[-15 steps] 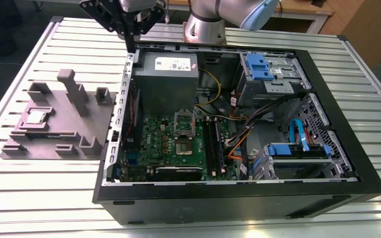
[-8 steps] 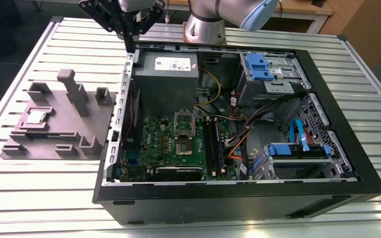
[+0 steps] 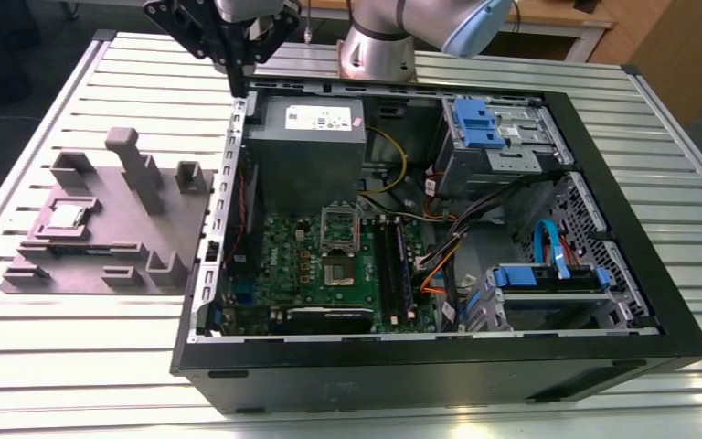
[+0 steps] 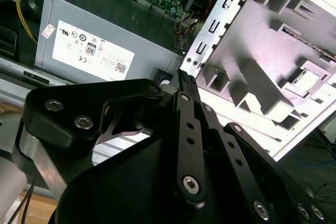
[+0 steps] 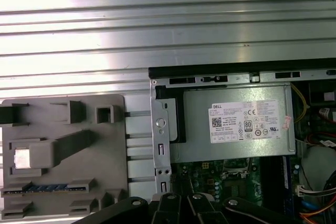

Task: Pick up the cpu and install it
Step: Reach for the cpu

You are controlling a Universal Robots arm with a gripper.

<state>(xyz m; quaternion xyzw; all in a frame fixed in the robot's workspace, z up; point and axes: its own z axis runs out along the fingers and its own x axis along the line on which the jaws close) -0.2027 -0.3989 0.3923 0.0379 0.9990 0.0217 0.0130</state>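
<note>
Ribbed aluminium counter (image 3: 70, 357) carries an open computer case (image 3: 449, 370) and, near its edge at the exterior view's left, a grey tray (image 3: 107, 261). The cpu (image 3: 69, 215) lies flat in a tray recess. The gripper (image 3: 239, 87) hangs over the case's rear corner by the power supply (image 3: 308, 151), jaws together and empty. The chip looks light, stiff, slick-topped and probably fragile underneath, so its side edges seem the best hold. Upright posts (image 3: 125, 151) stand near it, with open room above.

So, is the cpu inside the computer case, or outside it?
Outside. The cpu lies on the grey tray beside the case, apart from the tool.
</note>
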